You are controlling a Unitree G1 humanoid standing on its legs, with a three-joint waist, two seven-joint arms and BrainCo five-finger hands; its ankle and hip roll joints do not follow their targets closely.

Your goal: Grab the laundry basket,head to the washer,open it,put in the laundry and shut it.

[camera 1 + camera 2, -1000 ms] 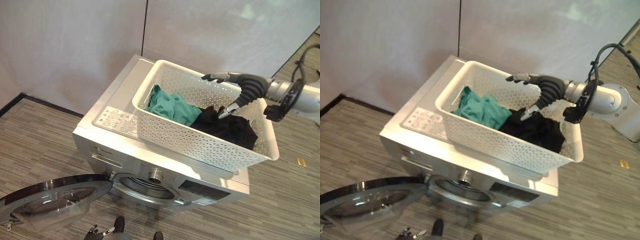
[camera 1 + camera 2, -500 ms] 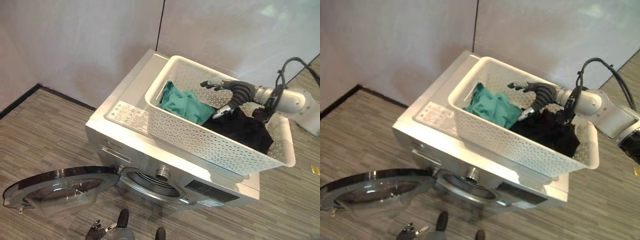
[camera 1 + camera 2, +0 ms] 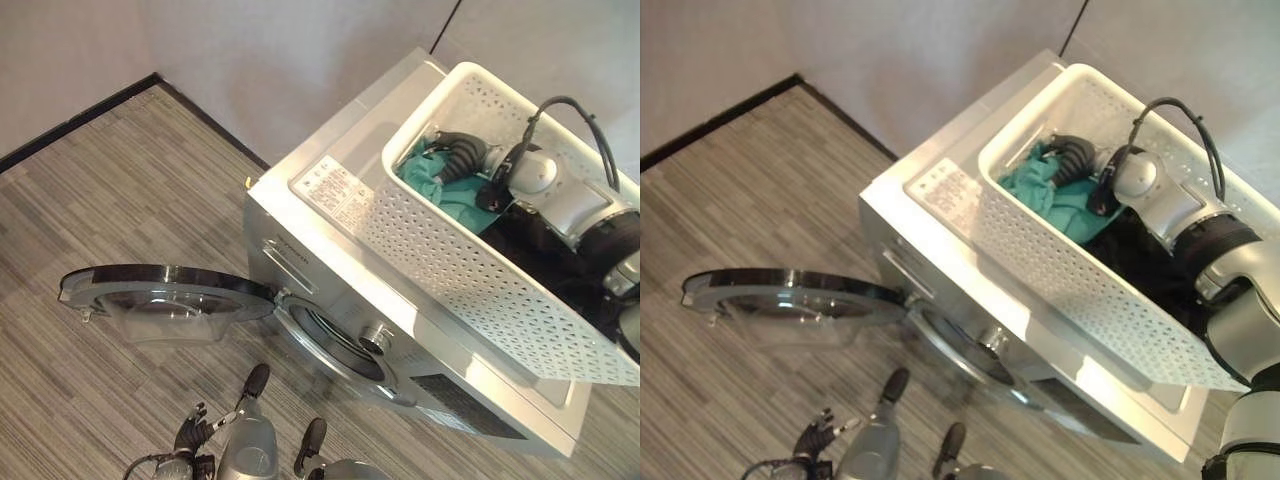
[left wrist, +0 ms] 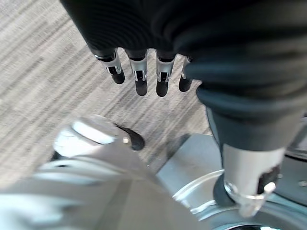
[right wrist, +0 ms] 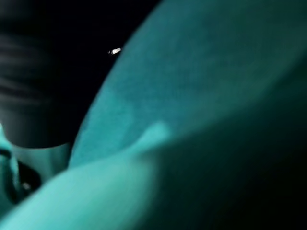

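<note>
On top of the washer (image 3: 330, 215), one white perforated laundry basket (image 3: 470, 270) is sitting, reaching from the machine's far edge toward its near right corner. Inside the basket, two pieces of laundry are lying: one teal cloth (image 3: 1045, 195) at the far left end and one black cloth (image 3: 1130, 255) to its right, the two touching. The right hand (image 3: 1072, 157) is reaching down into the basket's far left end and is pressing into the teal cloth, its dark ribbed cover lying right on the fabric. Its fingers are buried in the folds, so whether they are closing on the cloth cannot be told; the right wrist view is looking straight at teal fabric (image 5: 201, 96) from very close.

Below, the washer's one round door (image 3: 165, 295) is hanging wide open to the left, standing upright above the striped grey floor (image 3: 110, 190), and the drum opening (image 3: 335, 340) is showing on the front.

Low at the near side, the left hand (image 4: 144, 72) is hanging over the floor with its fingers straight and relaxed, holding nothing, well apart from the basket.
</note>
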